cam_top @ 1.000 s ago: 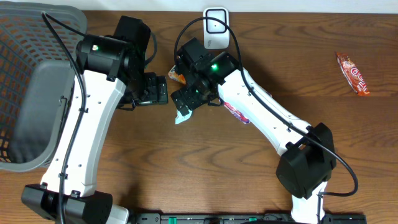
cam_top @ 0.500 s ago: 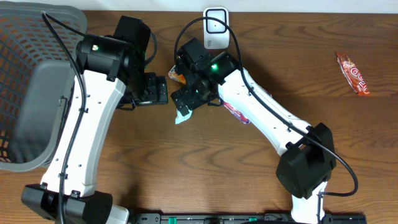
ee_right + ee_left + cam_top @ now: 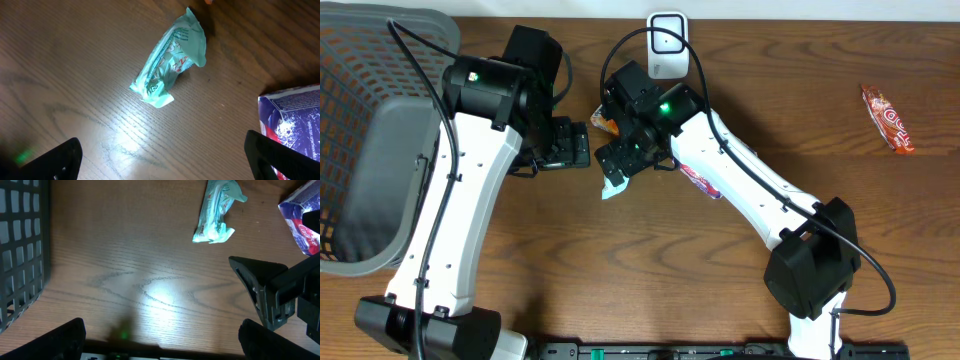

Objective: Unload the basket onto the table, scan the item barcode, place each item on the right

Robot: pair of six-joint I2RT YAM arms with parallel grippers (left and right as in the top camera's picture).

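Evidently, both sets of jaws were spread wide, and nothing was gripped by either. The left jaws and the right jaws were seen close together over the middle of the wooden surface (image 3: 620, 280), carried by the left arm (image 3: 460, 200) and the right arm (image 3: 740, 185).

A crumpled green packet (image 3: 611, 190) was found lying flat on the surface, only its end showing from under the right jaws in the overhead view. In the right wrist view the green packet (image 3: 170, 65) was seen lying well ahead of the spread fingers, untouched. In the left wrist view it (image 3: 216, 212) was placed at the upper right, apart from the left jaws.

A blue-and-red packet (image 3: 290, 120) was seen near the green one, not touching it. A white scanner (image 3: 667, 45) was stood at the far edge, behind the right arm. An orange packet (image 3: 604, 123) was partly hidden beside the right wrist. A red bar (image 3: 887, 117) was left well apart at the far right, and a dark mesh basket (image 3: 360, 60) was set at the left edge.
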